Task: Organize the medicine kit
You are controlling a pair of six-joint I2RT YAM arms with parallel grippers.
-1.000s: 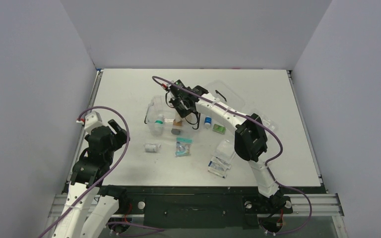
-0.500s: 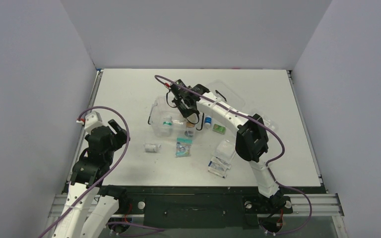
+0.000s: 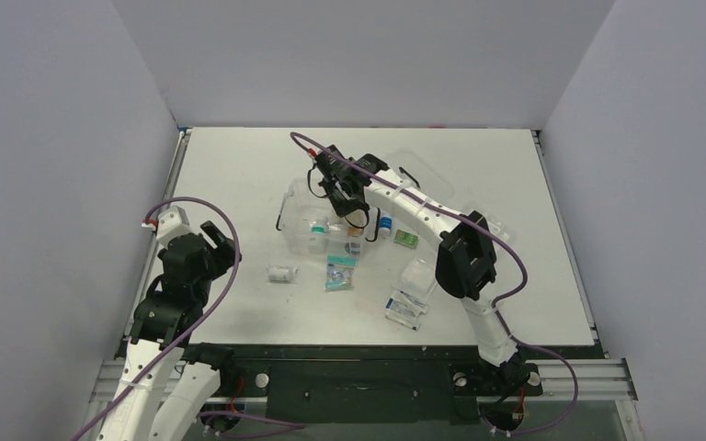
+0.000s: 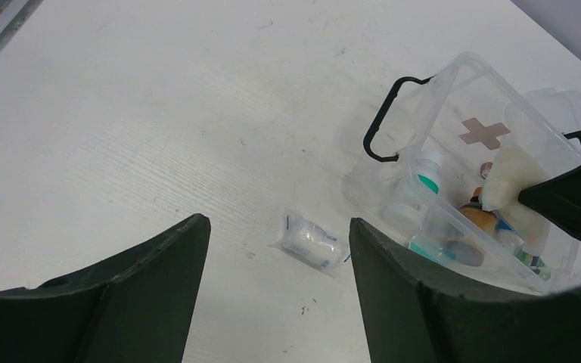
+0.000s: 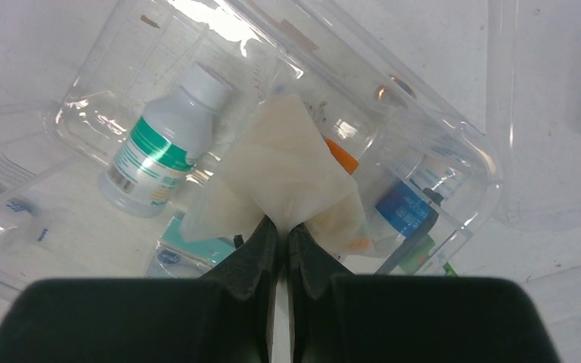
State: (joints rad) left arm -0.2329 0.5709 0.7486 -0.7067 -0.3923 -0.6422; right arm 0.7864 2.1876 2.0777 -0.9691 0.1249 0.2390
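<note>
The medicine kit [image 3: 300, 208] is a clear box with black clips and a faint red cross, lying open at mid-table. It also shows in the left wrist view [image 4: 484, 134] and the right wrist view [image 5: 454, 144]. My right gripper [image 3: 343, 197] [image 5: 281, 225] is shut on a beige flat packet [image 5: 287, 166] and holds it over the kit's inside. A white bottle with a green label [image 5: 163, 140] lies in the kit. My left gripper [image 3: 211, 241] [image 4: 276, 223] is open and empty, well to the left of the kit.
A wrapped white roll [image 3: 282, 273] [image 4: 312, 240] and a teal sachet [image 3: 339, 272] lie in front of the kit. A blue-labelled bottle [image 3: 385, 225], a green packet [image 3: 406, 238] and clear packets [image 3: 409, 303] lie to its right. A clear lid [image 3: 414, 170] lies behind.
My right gripper has moved a little right with the packet. The kit and its contents have shifted right with it. The left arm has not moved.
</note>
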